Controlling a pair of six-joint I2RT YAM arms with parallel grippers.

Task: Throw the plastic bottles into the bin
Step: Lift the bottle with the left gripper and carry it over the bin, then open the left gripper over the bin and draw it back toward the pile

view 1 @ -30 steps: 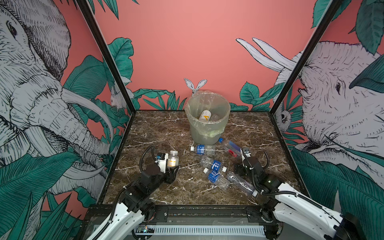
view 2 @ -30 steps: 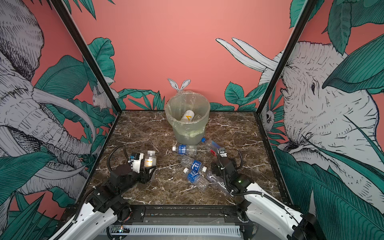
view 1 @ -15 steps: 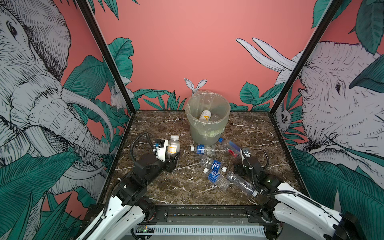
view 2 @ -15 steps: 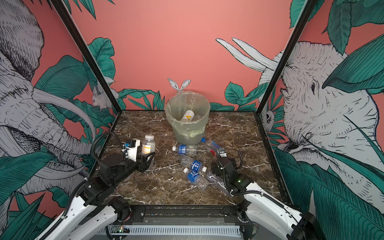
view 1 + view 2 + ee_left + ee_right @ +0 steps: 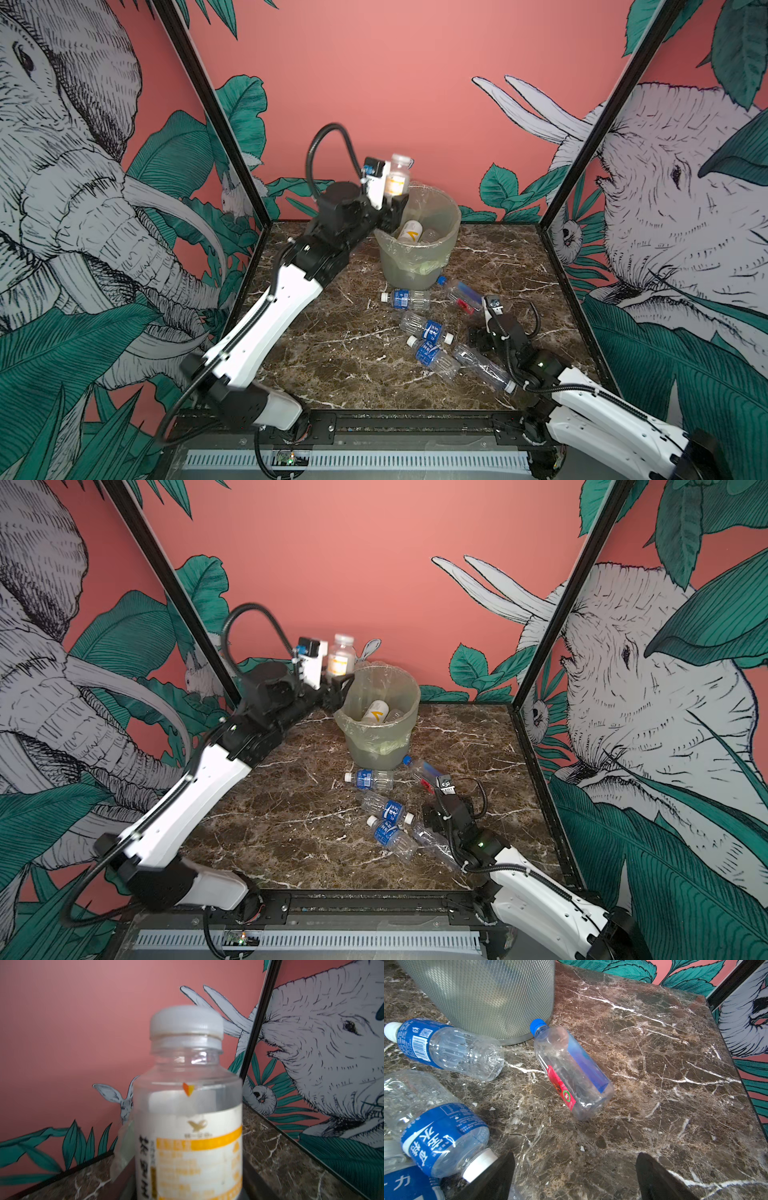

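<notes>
Bottle (image 5: pixel 398 176), white cap, orange label: now up above left rim of bin (image 5: pixel 415 266), raised from near-left tabletop (image 5: pixel 332 332) one second ago; drop looks imminent. Long axis vertical, cap up. Left gripper (image 5: pixel 392 201) at its base; clamped or releasing, cannot tell. Right gripper (image 5: pixel 575 1155) jaws apart, empty, low beside five bottles (image 5: pixel 430 330) lying near of bin.

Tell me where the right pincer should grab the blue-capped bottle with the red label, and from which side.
Probably grip the blue-capped bottle mid-body, from above, jaws across its width: it lies flat, cap by the bin, both long sides free. The right pincer is open nearby.
</notes>
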